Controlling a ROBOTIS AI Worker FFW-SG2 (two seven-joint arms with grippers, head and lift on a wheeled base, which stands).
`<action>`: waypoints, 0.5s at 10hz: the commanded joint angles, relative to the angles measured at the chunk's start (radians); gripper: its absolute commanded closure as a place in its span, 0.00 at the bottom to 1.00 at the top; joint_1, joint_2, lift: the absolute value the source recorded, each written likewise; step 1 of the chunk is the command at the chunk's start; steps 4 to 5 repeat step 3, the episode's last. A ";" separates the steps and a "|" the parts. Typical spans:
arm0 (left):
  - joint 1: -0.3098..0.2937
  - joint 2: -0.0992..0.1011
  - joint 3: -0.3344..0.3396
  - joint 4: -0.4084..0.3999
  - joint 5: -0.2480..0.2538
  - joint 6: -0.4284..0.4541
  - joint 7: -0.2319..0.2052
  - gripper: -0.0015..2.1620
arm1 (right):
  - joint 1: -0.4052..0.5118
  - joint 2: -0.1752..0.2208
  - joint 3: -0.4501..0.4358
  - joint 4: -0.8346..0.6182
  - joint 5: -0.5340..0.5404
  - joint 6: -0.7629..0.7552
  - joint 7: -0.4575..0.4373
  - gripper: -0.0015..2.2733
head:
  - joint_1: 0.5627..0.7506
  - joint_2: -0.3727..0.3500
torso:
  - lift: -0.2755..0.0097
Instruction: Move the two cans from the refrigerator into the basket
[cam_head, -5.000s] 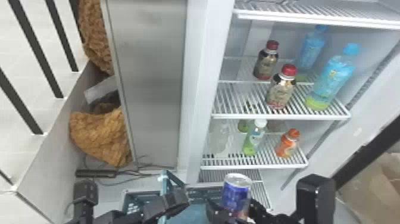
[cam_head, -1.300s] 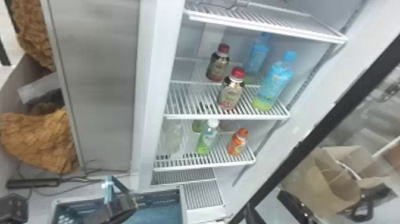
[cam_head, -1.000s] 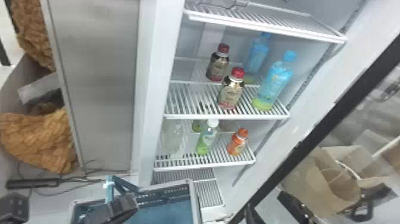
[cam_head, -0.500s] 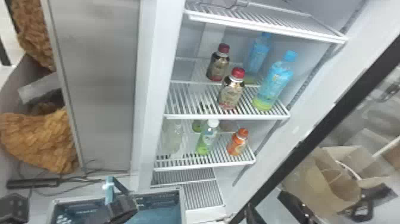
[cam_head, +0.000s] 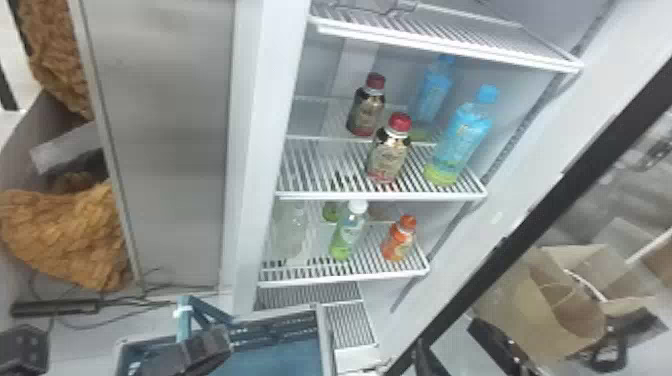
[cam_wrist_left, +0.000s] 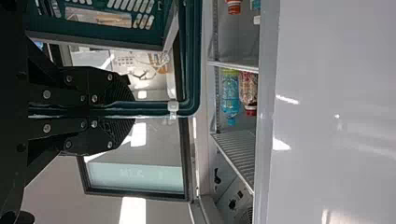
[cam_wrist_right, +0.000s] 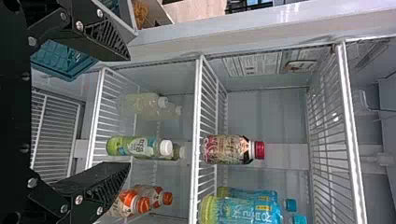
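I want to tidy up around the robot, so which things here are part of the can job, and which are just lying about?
For the job:
- basket
- refrigerator
- left hand, shut on the basket's handle
- right hand, open before the shelves

Just lying about:
- red-capped bottles
- blue bottles
- orange-capped bottle
- paper bag

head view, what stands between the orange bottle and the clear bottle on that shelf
A white-capped green bottle, with another green bottle behind it, in the head view.
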 joint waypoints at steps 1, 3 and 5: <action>0.000 0.000 0.000 0.000 0.000 0.000 0.000 0.55 | 0.000 -0.001 0.000 -0.002 -0.001 0.003 0.000 0.12 | 0.70 0.03 | 0.86; 0.000 0.000 0.000 0.000 0.000 0.000 0.000 0.55 | 0.000 -0.001 0.000 -0.002 -0.001 0.008 0.000 0.12 | 0.70 0.03 | 0.86; 0.000 0.000 0.000 0.000 0.000 0.000 0.000 0.55 | 0.000 -0.001 0.000 -0.002 -0.001 0.008 0.000 0.12 | 0.70 0.03 | 0.86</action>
